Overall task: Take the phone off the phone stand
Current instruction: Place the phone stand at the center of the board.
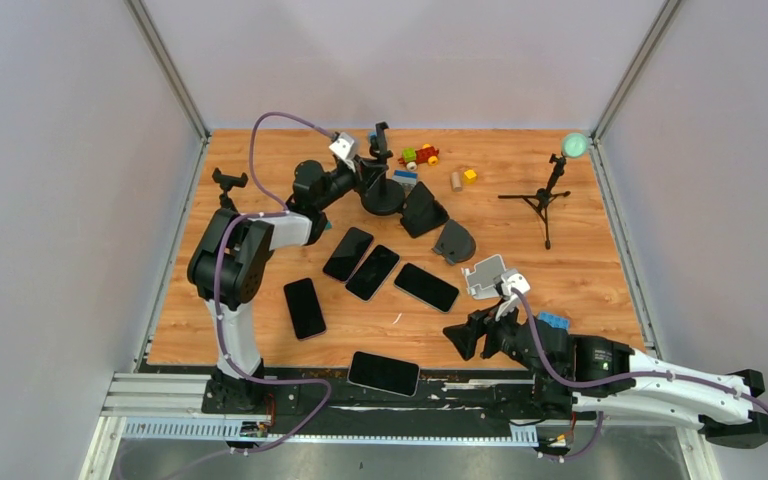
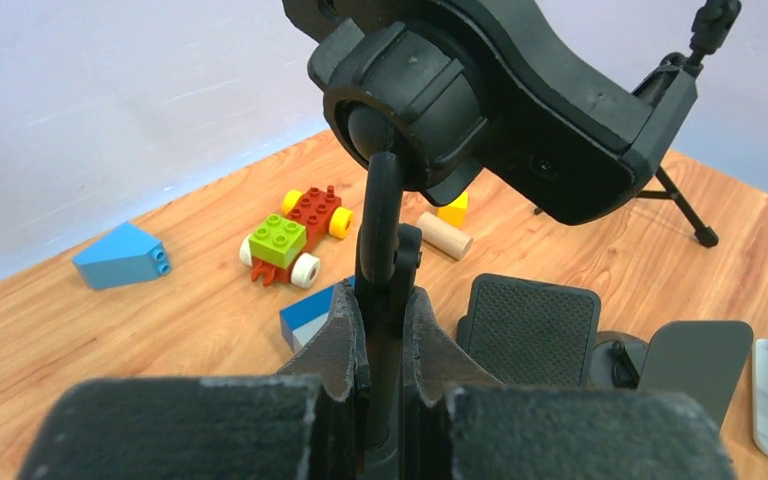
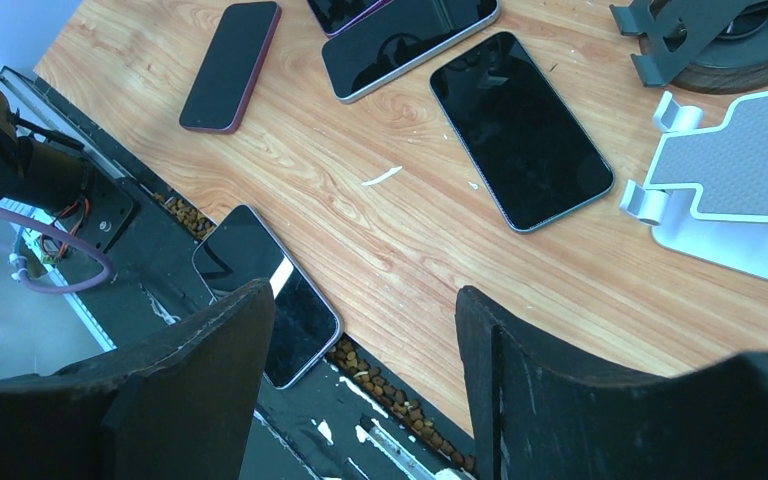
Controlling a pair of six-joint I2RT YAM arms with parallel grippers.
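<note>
Where the left gripper meets the phone stand, we see its two fingers shut tight on the thin black stem, just under the ball joint. The stand's round base sits on the wooden table. From above, its cradle is small and dark, so we can only say it seems to tip a little.

We count five phones, and each one lies flat with its dark screen up. The closest phone is just in front of the stand, on the side of the arms. The middle phone lies right beside it. The silver phone comes next, a bit more to the right. The red-edged phone is farther from the stand, in front and to the left. The last phone is the farthest one, well in front of the stand, and it lies partly over the black rail at the table's edge.

The right gripper hangs well apart from the stand, in front and to the right, close to the last phone. Its fingers are spread apart and hold nothing.

A white stand sits between the phone stand and the right gripper. A black pad stand and a gray stand sit just right of the phone stand, and toy bricks lie just behind it.
</note>
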